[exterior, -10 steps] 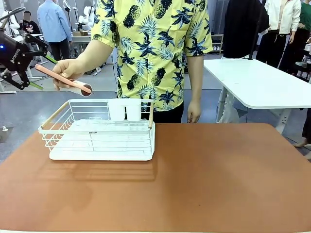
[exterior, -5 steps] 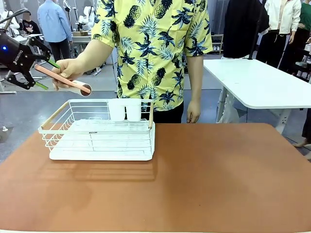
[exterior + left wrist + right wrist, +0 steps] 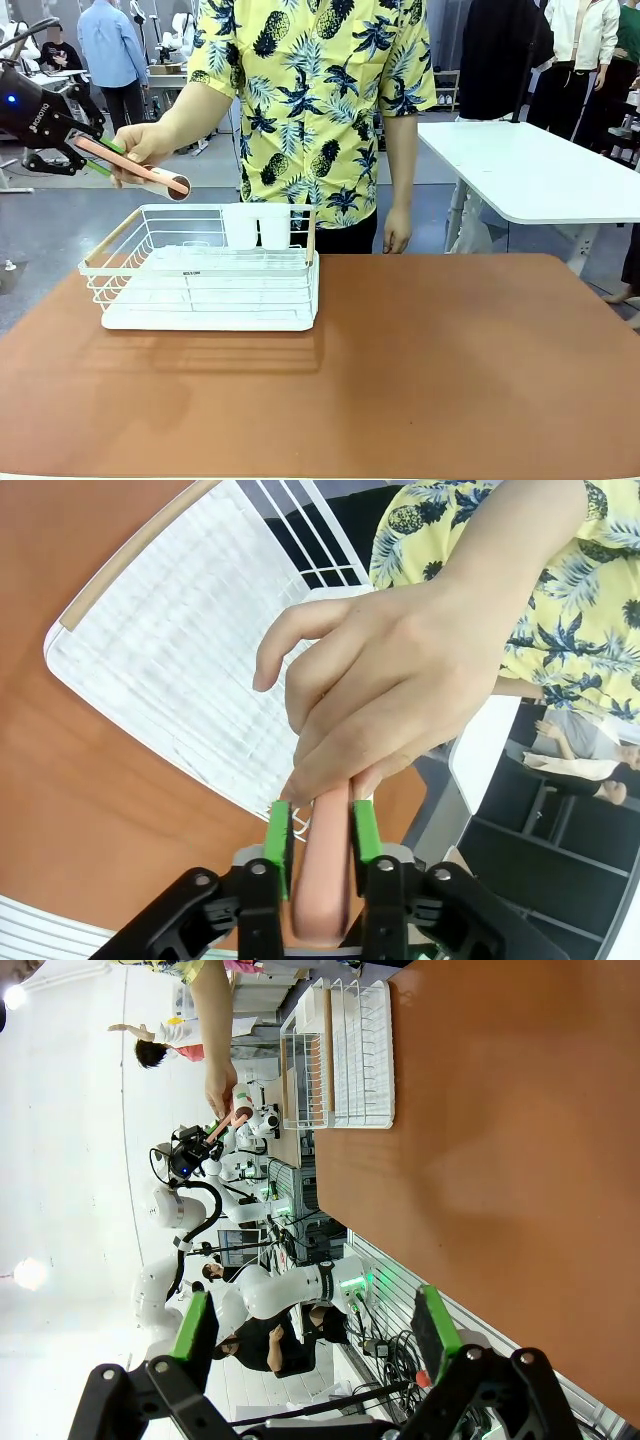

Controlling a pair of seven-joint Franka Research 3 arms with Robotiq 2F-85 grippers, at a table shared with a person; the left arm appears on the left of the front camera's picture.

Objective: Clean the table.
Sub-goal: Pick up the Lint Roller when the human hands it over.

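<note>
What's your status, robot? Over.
Copy: left gripper closing on pink stick. In the way: person's hand gripping the same stick. Other side: right gripper open, empty. On the table: white wire rack.

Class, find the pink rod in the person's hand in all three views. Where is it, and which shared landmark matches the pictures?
Front view: pink rod upper left, above the white wire rack, held by the person's hand, between the left gripper's closing fingers.
Left wrist view: bottom centre, between the green pads, the hand on its far part.
Right wrist view: small, upper left, at the hand.
Shared landmark: the rack.
</note>
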